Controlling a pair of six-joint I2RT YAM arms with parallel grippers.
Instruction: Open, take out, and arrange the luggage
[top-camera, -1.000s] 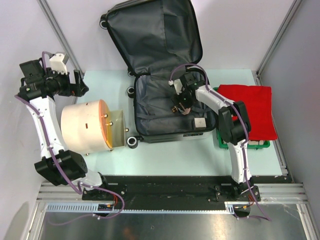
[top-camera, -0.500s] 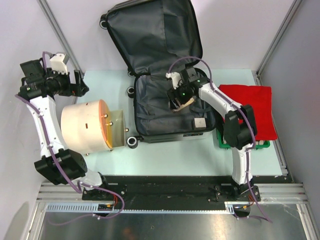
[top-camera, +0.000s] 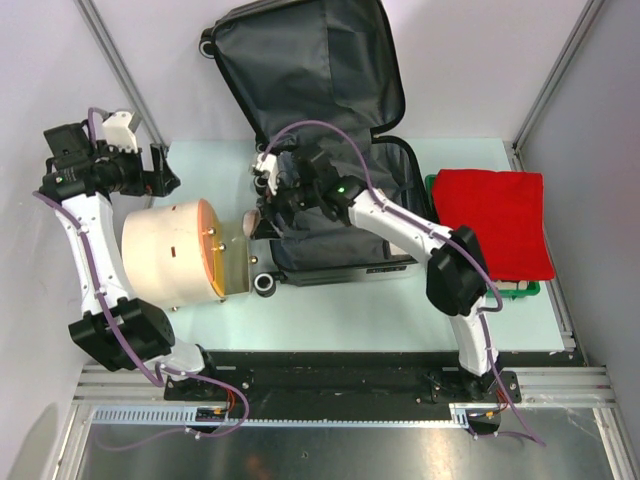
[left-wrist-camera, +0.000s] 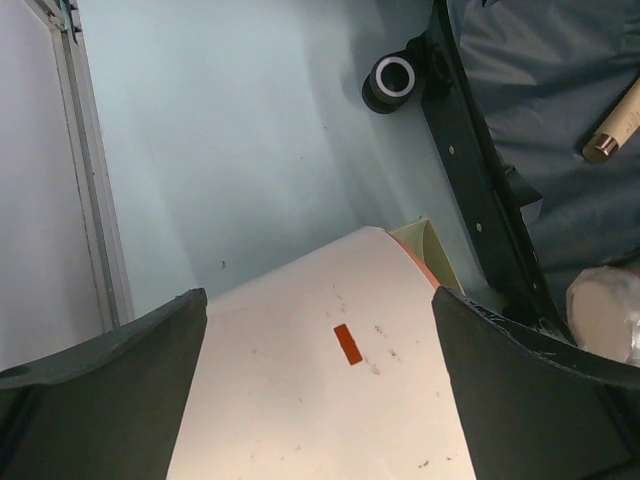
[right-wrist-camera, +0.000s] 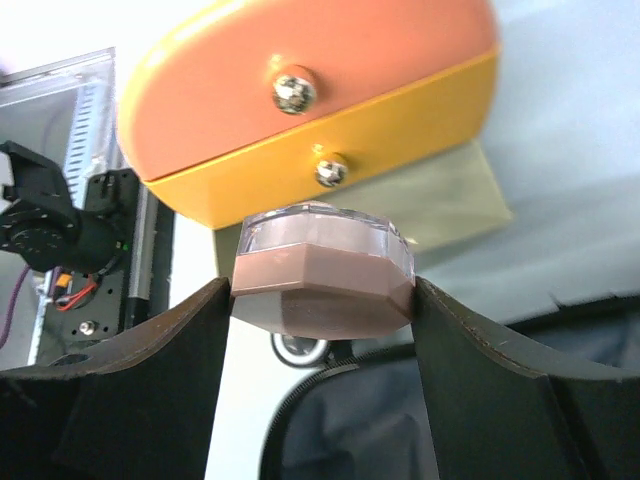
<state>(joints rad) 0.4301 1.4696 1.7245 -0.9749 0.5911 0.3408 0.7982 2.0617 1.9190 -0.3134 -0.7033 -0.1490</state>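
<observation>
A: Where do we find the luggage?

B: We see the luggage at the far middle of the table, unzipped and wide open. Its lid leans back against the rear wall with the dark grey lining toward us. Its base lies flat on the table, with black wheels on its left side.

A: And the right gripper?

B: The right gripper reaches across the base to its left edge and is clamped on a small jar, brown-bodied with a clear top. Both fingers press against its sides. We see the jar held just above the luggage rim, close in front of the orange face of the beige cylinder. Whether jar and face touch, we cannot tell.

A: What about the left one?

B: The left gripper hangs with its jaws spread wide and nothing between them. It is over the far end of the cylinder, which lies on its side to the left of the luggage.

A: Do we see anything else?

B: From the left wrist we make out a wooden rod with a copper-coloured tip lying on the lining. To the right of the luggage, a folded red cloth lies over a green bin
</observation>
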